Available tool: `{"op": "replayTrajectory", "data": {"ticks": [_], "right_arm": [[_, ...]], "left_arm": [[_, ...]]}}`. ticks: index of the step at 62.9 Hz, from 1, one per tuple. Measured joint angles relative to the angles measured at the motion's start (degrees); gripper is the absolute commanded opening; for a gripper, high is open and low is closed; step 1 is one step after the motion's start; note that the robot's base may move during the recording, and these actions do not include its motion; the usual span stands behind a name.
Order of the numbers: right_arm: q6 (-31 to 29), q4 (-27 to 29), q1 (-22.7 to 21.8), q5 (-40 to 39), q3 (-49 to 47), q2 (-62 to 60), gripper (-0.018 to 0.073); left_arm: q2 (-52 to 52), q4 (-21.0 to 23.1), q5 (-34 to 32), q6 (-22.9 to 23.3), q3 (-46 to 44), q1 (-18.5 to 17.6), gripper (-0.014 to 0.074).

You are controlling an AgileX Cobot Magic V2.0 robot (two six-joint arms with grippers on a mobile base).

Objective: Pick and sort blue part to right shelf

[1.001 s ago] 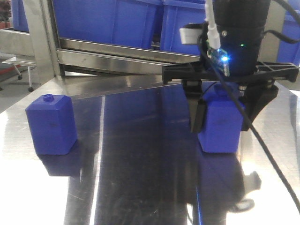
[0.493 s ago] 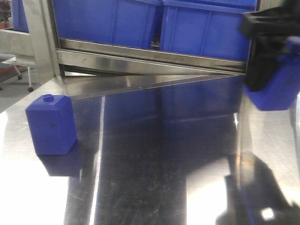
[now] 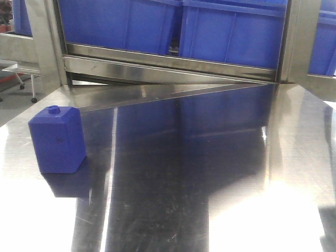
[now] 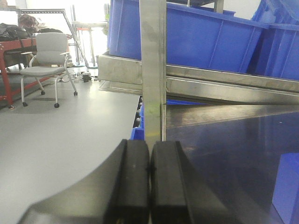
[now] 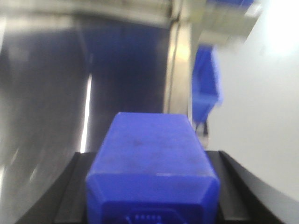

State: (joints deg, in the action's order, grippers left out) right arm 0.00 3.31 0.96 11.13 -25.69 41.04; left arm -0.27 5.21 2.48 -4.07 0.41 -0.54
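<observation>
The blue part (image 5: 152, 140) fills the lower middle of the right wrist view, its cap end toward the camera. My right gripper (image 5: 150, 156) is shut on it, with a black finger (image 5: 74, 186) on either side, and it hangs above the steel table's right edge. This view is blurred. Neither the part nor the right gripper shows in the front view. The steel shelf rack (image 3: 173, 63) with blue bins (image 3: 231, 37) stands behind the table. My left gripper (image 4: 149, 142) is shut and empty, raised above the table's left edge.
A shorter blue block with a round knob (image 3: 55, 139) stands at the left of the shiny steel table (image 3: 184, 173). A steel post (image 4: 153, 60) rises in front of the left gripper. An office chair (image 4: 46, 60) stands on the floor at left.
The right gripper has lifted the blue part off the table and carried it up and to the right, out of the front view. The squat block has not moved.
</observation>
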Motion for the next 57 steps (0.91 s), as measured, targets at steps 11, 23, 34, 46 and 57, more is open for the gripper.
{"op": "replayTrajectory", "data": {"ticks": [11, 23, 34, 46, 57], "right_arm": [[-0.31, 0.00, -0.21, -4.54, 5.62, -11.01, 0.0414], [-0.31, -1.61, -0.21, -4.60, 8.13, -22.59, 0.0414], [-0.31, -2.72, -0.23, -3.38, 8.25, -28.31, 0.0414], [-0.39, -2.74, -0.23, -3.20, 8.25, -28.71, 0.0414], [-0.39, -2.84, -0.23, -3.06, 8.25, -28.71, 0.0414]], "left_arm": [[0.00, 0.00, 0.00, 0.00, 0.00, 0.00, 0.0133], [0.00, 0.00, 0.00, 0.00, 0.00, 0.00, 0.0133], [0.00, 0.00, 0.00, 0.00, 0.00, 0.00, 0.0133], [0.00, 0.00, 0.00, 0.00, 0.00, 0.00, 0.0133], [0.00, 0.00, 0.00, 0.00, 0.00, 0.00, 0.0133]]}}
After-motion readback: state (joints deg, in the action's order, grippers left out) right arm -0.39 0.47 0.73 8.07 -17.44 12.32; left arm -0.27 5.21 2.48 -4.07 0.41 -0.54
